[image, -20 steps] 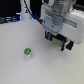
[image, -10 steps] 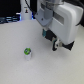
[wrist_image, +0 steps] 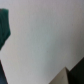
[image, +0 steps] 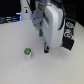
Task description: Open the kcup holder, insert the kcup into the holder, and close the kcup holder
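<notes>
while the kcup (image: 27, 52) stands upright on the white bench (image: 15, 37), end effector (image: 46, 48) just right of it, finger spread unclear, kcup holder (image: 69, 29) far right

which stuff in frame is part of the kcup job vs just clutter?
Part of the job:
- kcup, white with green top, upright on the table
- kcup holder, black unit at the exterior view's right, mostly behind the arm
- gripper, hanging near the kcup, not touching it

Just lying about:
- dark item at the back edge, too blurry to name
</notes>
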Tool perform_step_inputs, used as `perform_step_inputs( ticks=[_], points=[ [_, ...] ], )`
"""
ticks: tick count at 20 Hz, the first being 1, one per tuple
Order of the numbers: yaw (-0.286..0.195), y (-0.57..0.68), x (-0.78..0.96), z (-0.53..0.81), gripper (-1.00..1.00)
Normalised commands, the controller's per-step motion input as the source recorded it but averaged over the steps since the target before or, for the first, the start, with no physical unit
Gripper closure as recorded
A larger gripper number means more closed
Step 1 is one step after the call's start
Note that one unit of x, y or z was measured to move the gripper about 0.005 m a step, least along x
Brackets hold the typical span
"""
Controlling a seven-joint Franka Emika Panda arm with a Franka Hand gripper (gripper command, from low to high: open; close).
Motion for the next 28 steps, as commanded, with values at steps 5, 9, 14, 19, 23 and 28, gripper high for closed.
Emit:
perform_step_inputs(
  ticks=[5, 9, 14, 19, 23, 28],
  points=[
    [-0.302, -0.41, -0.24, -0.23, -1.00],
    [-0.306, -0.42, -0.24, -0.28, -1.00],
    [-0.314, -0.41, -0.25, -0.30, -1.00],
    [-0.313, -0.41, -0.29, -0.42, -1.00],
    [-0.315, -0.39, -0.22, -0.42, -1.00],
    [-0.293, -0.26, -0.05, -0.33, -1.00]
  ],
)
